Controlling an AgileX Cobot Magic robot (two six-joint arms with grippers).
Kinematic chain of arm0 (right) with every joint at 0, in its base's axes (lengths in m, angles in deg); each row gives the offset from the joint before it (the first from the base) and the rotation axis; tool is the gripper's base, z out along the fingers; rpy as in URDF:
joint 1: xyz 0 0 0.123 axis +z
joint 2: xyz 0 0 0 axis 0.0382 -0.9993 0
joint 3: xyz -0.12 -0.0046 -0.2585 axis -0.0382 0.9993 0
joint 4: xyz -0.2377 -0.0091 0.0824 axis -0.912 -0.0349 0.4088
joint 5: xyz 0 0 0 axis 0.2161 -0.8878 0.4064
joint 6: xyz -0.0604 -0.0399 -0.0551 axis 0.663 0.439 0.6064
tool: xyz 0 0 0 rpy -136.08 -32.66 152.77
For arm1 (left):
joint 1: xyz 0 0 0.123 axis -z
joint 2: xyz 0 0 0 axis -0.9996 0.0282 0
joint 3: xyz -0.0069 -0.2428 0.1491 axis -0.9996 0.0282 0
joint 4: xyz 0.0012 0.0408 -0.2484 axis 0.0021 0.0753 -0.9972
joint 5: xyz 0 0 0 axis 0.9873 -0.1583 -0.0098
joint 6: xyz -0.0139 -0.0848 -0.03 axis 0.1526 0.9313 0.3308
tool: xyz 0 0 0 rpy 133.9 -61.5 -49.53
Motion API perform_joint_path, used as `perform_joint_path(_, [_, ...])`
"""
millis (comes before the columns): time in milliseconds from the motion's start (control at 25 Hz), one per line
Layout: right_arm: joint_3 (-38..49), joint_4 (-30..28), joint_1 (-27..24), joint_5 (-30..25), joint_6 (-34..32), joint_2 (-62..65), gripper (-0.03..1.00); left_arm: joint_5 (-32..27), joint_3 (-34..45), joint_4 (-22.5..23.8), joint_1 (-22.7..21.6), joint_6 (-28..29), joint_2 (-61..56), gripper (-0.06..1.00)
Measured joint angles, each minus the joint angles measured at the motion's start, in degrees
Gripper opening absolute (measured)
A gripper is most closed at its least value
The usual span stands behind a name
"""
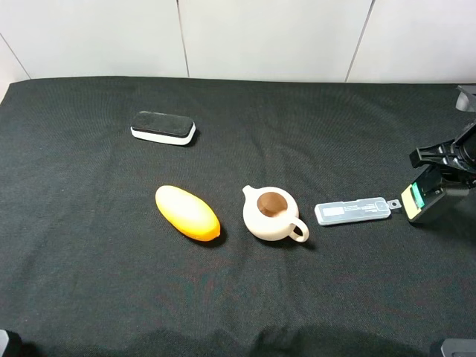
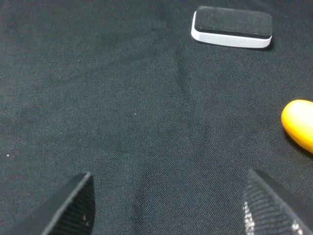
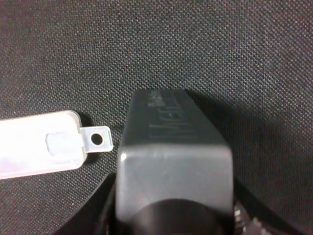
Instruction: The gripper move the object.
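My right gripper (image 1: 446,187) is clamped on the box-shaped block, whose edge sits just beside the clear case (image 3: 39,144), with bare cloth (image 3: 244,58) beyond.

We see our right gripper (image 3: 173,218) clamped on the sides of the dark grey box-shaped block over the black cloth (image 3: 220,49), with the holed tab of a clear plastic case (image 3: 39,144) just beside the block's edge.

place: lab test bench | evidence: black cloth table (image 1: 89,297), white panel wall (image 1: 260,37)
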Motion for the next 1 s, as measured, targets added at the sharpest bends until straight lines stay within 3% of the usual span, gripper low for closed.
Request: perform_joint_path(1000, [0.0,0.0,0.0,0.1,-1.0,0.0,0.33,0.0,0.0,0.0,0.0,0.0,0.0,0.68])
